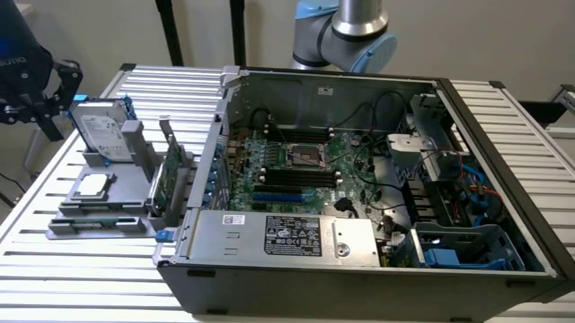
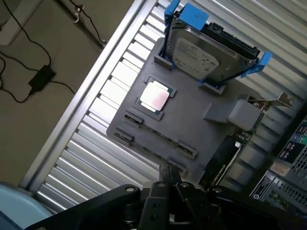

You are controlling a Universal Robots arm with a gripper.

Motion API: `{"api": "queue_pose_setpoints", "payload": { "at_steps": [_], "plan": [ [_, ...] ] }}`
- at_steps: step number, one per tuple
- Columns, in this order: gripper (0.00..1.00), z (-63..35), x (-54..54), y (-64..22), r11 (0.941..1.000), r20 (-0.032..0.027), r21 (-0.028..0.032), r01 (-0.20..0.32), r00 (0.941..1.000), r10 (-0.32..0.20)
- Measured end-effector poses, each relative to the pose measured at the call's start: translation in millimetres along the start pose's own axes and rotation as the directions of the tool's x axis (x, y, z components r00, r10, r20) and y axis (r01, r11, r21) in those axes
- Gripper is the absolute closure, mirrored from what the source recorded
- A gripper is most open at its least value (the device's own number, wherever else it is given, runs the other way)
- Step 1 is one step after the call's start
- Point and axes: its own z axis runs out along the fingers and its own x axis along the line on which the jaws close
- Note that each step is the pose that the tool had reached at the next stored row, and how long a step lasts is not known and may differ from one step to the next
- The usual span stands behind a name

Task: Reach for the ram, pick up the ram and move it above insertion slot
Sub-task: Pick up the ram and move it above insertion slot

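The ram [image 1: 97, 220] is a thin green stick lying low in the grey holder [image 1: 112, 192] on the slatted table, at the exterior view's left. In the wrist view the ram [image 2: 157, 134] shows as a narrow strip between the holder's clips. My gripper [image 1: 52, 108] hangs above and beyond the holder, apart from it, near the table's far left corner. In the wrist view the fingertips [image 2: 168, 175] meet with nothing between them. Black memory slots [image 1: 297, 176] lie on the motherboard inside the open computer case [image 1: 359, 269].
The holder also carries an upright hard drive [image 2: 204, 52] in a blue frame, a processor chip [image 2: 154, 97] and a taller green expansion card [image 1: 171, 176] with a metal bracket. Cables and drive cages crowd the case's right side. Beyond the table edge [image 2: 81, 91] lie floor cables.
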Motion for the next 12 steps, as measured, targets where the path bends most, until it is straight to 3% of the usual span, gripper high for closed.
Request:
{"api": "queue_pose_setpoints", "payload": {
  "at_steps": [6, 12],
  "plan": [
    [0.89, 0.8, 0.0, 0.0, 0.9941, -0.0038, -0.0001, 0.108, 0.9941, -0.108],
    [0.89, 1.4, 0.0, -0.1, 0.9763, -0.0077, -0.0005, 0.216, 0.9763, -0.216]
  ]
}}
